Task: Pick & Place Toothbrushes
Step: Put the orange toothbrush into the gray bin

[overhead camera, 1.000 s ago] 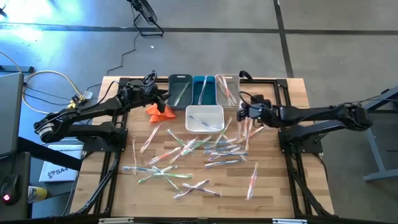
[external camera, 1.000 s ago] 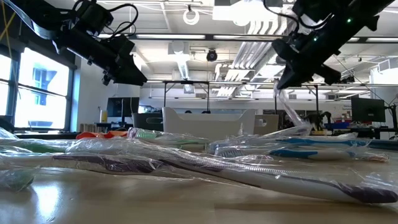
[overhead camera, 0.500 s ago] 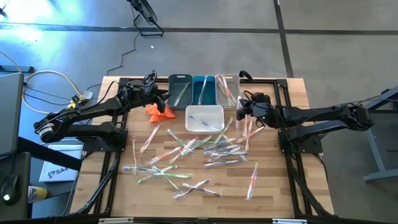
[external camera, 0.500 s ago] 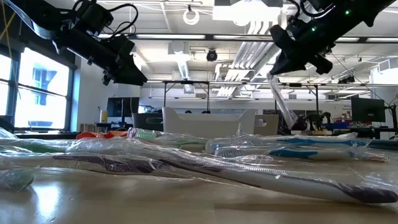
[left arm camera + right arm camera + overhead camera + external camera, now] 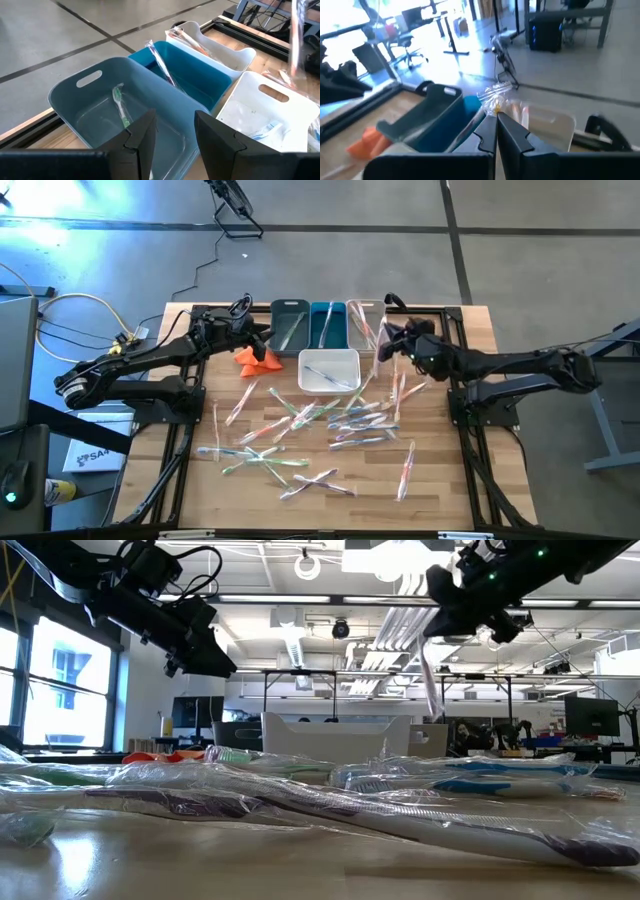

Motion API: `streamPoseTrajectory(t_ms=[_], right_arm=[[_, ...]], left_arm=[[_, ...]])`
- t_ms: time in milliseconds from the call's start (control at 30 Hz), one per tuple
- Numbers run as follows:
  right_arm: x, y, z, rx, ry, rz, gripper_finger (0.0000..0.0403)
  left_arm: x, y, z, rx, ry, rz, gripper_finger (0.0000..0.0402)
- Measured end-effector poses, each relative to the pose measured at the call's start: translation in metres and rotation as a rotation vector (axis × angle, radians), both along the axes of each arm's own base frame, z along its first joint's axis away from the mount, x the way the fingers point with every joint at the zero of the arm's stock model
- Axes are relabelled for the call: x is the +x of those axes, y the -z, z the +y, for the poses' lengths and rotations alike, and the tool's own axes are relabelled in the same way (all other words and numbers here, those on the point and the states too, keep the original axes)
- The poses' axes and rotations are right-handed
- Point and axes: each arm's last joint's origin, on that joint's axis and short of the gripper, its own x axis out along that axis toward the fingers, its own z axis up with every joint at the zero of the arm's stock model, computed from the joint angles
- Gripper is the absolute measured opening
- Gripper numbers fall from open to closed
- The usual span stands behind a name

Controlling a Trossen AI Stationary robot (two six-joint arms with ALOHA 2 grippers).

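Note:
Many wrapped toothbrushes lie scattered on the wooden table. My right gripper is shut on one wrapped toothbrush, which hangs below it beside the clear bin. My left gripper is open and empty, hovering over the grey-blue bin, where a green toothbrush lies on the floor. In the low view the left gripper hangs high on the left. My right gripper pinches the toothbrush by the top end of its clear wrapper, whose crinkled tip sticks out past the fingertips. The fingers come from the right, nearly level. The toothbrush hangs nearly upright below them, lifted clear of the pile.
Four bins stand at the far side: grey-blue, blue and clear in a row, with a white one in front holding a toothbrush. An orange cloth lies left of the white bin. Bare wood shows along the near edge.
My right gripper has risen and moved toward the far edge and slightly left, toward the clear bin, staying shut. The toothbrush it holds, whose lower end was among the pile, is now lifted clear and hangs more upright. The left arm has kept still.

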Motion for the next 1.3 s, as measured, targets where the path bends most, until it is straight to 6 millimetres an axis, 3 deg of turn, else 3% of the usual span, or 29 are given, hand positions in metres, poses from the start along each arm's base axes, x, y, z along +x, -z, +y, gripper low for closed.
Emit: streamPoseTrajectory(t_ms=[600, 967, 1300], right_arm=[[-0.003, -0.011, -0.053, -0.138, 0.138, -0.084, 0.0004], [0.002, 0.024, -0.093, -0.041, 0.202, -0.007, 0.0004], [0.005, 0.052, -0.113, 0.053, 0.203, 0.043, 0.0004]], left_arm=[[0.000, -0.002, 0.000, 0.014, 0.001, -0.014, 0.0133], [0.000, -0.002, 0.000, 0.014, -0.001, -0.013, 0.0133], [0.000, -0.002, 0.000, 0.015, -0.002, -0.014, 0.0133]])
